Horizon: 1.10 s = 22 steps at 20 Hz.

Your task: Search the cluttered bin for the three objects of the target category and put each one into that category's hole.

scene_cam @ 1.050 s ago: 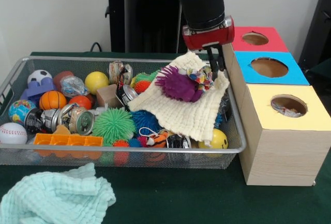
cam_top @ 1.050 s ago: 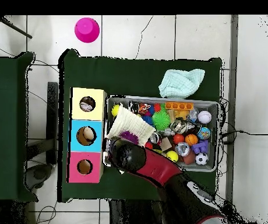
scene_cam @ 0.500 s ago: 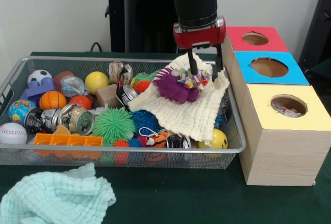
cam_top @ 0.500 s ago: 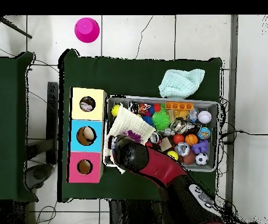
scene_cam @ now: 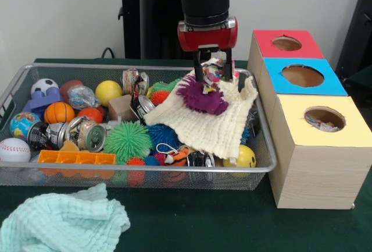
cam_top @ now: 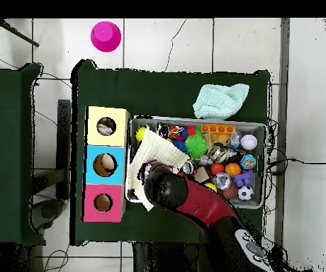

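My gripper point(scene_cam: 213, 75) hangs over the right part of the wire bin point(scene_cam: 17, 83), with a small colourful crumpled thing point(scene_cam: 211, 77) between its fingers, and it is wide open. Just below lies a purple spiky toy point(scene_cam: 200, 98) on a cream cloth point(scene_cam: 203, 125) draped over the clutter. To the right of the bin stands a row of boxes with holes: red point(scene_cam: 299, 50), blue point(scene_cam: 328, 86) and yellow point(scene_cam: 349, 127). Something lies inside the yellow hole. In the overhead view the arm point(cam_top: 183, 202) hides the gripper above the cream cloth point(cam_top: 155, 150).
The bin holds a green spiky ball point(scene_cam: 128, 140), crushed cans point(scene_cam: 87, 134), an orange tray point(scene_cam: 75, 158), a basketball point(scene_cam: 58, 112), a baseball point(scene_cam: 13, 149) and a yellow smiley ball point(scene_cam: 247, 158). A mint cloth point(scene_cam: 58, 223) lies before the bin. A pink cup point(cam_top: 105, 35) stands on the floor.
My gripper has moved left, away from the boxes, and risen a little. The colourful crumpled thing has come along with it, now above the purple toy.
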Motion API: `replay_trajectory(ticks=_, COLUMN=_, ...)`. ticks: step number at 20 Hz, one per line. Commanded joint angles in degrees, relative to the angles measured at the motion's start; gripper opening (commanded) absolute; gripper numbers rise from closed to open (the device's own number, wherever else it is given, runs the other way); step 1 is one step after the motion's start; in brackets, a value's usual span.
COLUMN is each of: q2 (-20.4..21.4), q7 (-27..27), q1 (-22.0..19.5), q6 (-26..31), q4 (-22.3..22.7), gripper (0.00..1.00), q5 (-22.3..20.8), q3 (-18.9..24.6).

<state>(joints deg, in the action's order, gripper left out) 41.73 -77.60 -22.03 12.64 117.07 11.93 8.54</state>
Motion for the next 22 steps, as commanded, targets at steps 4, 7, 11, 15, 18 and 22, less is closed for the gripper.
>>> replay_trajectory(ticks=4, q2=-2.8, q7=-7.7, q1=-0.2, q6=6.0, q4=-6.5, gripper=1.00, q5=-0.9, q3=-1.2)
replay_trajectory(ticks=7, q2=-7.2, q7=-6.9, q1=-2.6, q6=2.1, q4=-6.7, gripper=1.00, q5=-1.0, q3=2.3)
replay_trajectory(ticks=11, q2=-7.0, q7=-6.9, q1=-3.3, q6=4.6, q4=-6.8, gripper=1.00, q5=-0.2, q3=3.7)
replay_trajectory(ticks=15, q2=-6.9, q7=-6.9, q1=-3.4, q6=4.4, q4=-6.4, gripper=1.00, q5=-0.6, q3=3.6)
replay_trajectory(ticks=18, q2=-7.0, q7=-7.0, q1=-3.7, q6=4.1, q4=-6.3, gripper=0.00, q5=-0.6, q3=3.9)
replay_trajectory(ticks=22, q2=-7.3, q7=-6.6, q1=-3.4, q6=5.6, q4=-7.2, gripper=0.00, q5=-0.6, q3=3.9)
